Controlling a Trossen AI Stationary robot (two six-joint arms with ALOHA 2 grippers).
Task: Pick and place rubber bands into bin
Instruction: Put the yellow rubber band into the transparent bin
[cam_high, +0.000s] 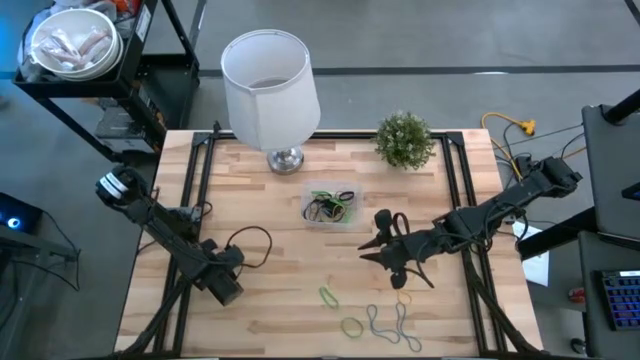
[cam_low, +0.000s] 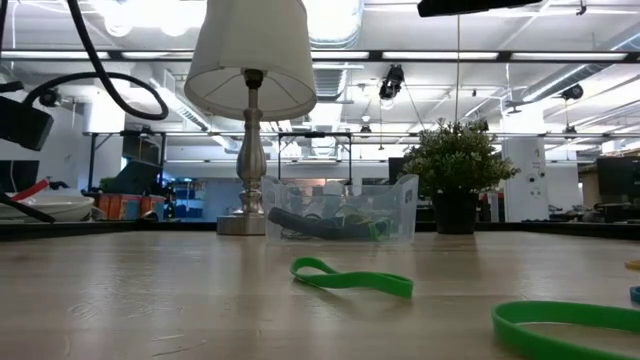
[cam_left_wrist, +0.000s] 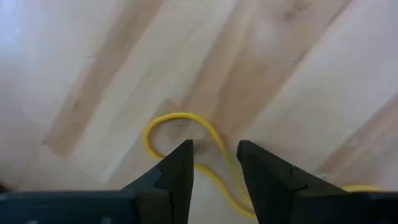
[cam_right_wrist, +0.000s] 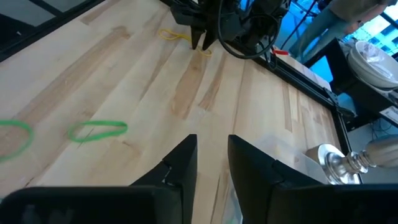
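The clear bin (cam_high: 330, 207) (cam_low: 340, 210) sits mid-table with several rubber bands inside. Loose bands lie near the near edge: two green loops (cam_high: 329, 296) (cam_high: 354, 326) (cam_low: 350, 277), a grey-tan twisted tangle (cam_high: 386, 320) and a small yellow one (cam_high: 404, 298). My left gripper (cam_left_wrist: 214, 144) (cam_high: 228, 290) hangs open at the table's near left. Its fingers point down and stand on either side of a strand of a yellow rubber band (cam_left_wrist: 168, 121) (cam_right_wrist: 174, 34) lying flat on the wood. My right gripper (cam_right_wrist: 212, 140) (cam_high: 372, 245) hovers open and empty, just near of the bin.
A white lampshade on a chrome base (cam_high: 270, 80) and a small potted plant (cam_high: 404, 138) stand along the far edge. A black cable loop (cam_high: 250, 245) lies beside the left arm. Bare wood (cam_high: 280, 300) lies between the two grippers.
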